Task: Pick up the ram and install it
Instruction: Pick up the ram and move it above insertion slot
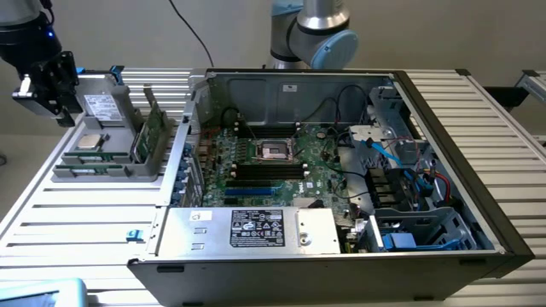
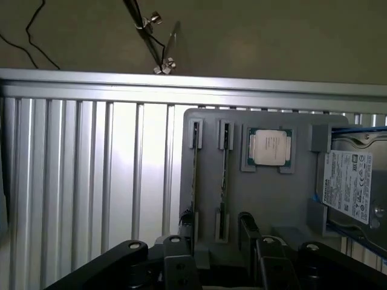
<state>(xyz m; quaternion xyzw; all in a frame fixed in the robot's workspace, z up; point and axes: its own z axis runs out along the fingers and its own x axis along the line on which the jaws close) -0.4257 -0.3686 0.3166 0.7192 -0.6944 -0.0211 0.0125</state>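
Observation:
The ram [image 1: 155,133] is a thin green stick standing on edge in a grey holder tray [image 1: 101,171] at the exterior view's left, beside the open computer case. In the wrist view two sticks show edge-on in the tray's slots, one ram [image 2: 195,175] and a second [image 2: 224,175] beside it. My gripper [image 1: 45,89] hangs above and to the left of the tray, clear of the ram. In the wrist view the gripper [image 2: 221,269] is open, its dark fingers [image 2: 175,266] apart with nothing between them. Black memory slots [image 1: 268,170] lie on the motherboard.
The tray also holds a square silver processor [image 2: 270,147] and a grey drive [image 2: 351,187] with a white label. The case [image 1: 444,128] has tall walls, a power supply [image 1: 256,229] at the front and cables [image 1: 401,160] on the right. A slatted metal table [image 1: 77,217] lies beneath.

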